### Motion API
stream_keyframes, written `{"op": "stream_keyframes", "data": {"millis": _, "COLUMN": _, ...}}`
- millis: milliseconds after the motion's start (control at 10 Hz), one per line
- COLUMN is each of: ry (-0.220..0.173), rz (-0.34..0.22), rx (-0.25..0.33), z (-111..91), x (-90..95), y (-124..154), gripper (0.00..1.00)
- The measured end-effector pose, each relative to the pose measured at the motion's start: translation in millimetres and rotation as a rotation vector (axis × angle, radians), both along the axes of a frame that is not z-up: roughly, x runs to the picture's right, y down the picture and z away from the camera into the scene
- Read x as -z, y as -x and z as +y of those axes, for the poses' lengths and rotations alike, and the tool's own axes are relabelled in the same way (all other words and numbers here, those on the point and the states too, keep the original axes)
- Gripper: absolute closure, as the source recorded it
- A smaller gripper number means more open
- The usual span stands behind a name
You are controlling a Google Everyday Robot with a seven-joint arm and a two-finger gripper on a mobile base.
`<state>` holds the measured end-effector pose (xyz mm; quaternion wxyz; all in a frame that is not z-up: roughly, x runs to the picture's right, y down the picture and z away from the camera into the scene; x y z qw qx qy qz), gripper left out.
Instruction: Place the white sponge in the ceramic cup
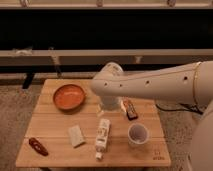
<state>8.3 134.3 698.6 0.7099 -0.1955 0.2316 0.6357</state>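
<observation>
Table (52, 122): low top of pale wooden slats, standing on speckled grey carpet (15, 107).
Near left: dark red oblong thing (38, 146) lying slantwise by the near-left corner; cannot tell what it is.
Near middle: white sponge (76, 135) lies flat on the wood. A long white tube (103, 137) with a printed label lies just to its right, near it but not touching.
Near right: ceramic cup (137, 134) upright, mouth up, darker inside, to the right of the tube.
Mid table, right: dark bar-shaped packet (130, 109) just beyond the cup.
Far left: orange-red bowl (69, 96), wide and shallow, well beyond the sponge.
Floor, right: black cable (172, 107) on the carpet beside the table.
Room behind: pale horizontal rail (60, 52) across a black background, with a second rail along the top edge.
Sponge to jaws: the sponge sits nearer and to the left of the gripper, apart from it, no contact. The cup sits nearer and to its right, also apart.
Gripper (106, 109): over the middle of the table, between the bowl and the dark packet, pointing down — jaws released, spread wide, grasping nothing.
Arm (160, 82): white, enters from the right edge. The long forearm runs leftward above the far half of the table to a rounded wrist joint — the gripper turns down from there.
</observation>
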Motion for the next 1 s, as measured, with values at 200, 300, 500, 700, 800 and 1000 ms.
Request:
{"op": "stream_keyframes", "data": {"millis": 200, "ry": 0.024, "rz": -0.082, "rx": 0.081, "z": 33, "x": 11.9, "y": 46, "gripper": 0.20}}
{"op": "stream_keyframes", "data": {"millis": 300, "ry": 0.038, "rz": -0.134, "rx": 0.121, "z": 48, "x": 17.3, "y": 72, "gripper": 0.20}}
{"op": "stream_keyframes", "data": {"millis": 500, "ry": 0.059, "rz": -0.229, "rx": 0.195, "z": 67, "x": 14.5, "y": 124, "gripper": 0.20}}
{"op": "stream_keyframes", "data": {"millis": 700, "ry": 0.074, "rz": -0.309, "rx": 0.268, "z": 85, "x": 1.9, "y": 160, "gripper": 0.20}}
{"op": "stream_keyframes", "data": {"millis": 800, "ry": 0.081, "rz": -0.344, "rx": 0.302, "z": 94, "x": -5.8, "y": 174, "gripper": 0.20}}
{"op": "stream_keyframes", "data": {"millis": 1000, "ry": 0.088, "rz": -0.358, "rx": 0.318, "z": 97, "x": -18.1, "y": 183, "gripper": 0.20}}
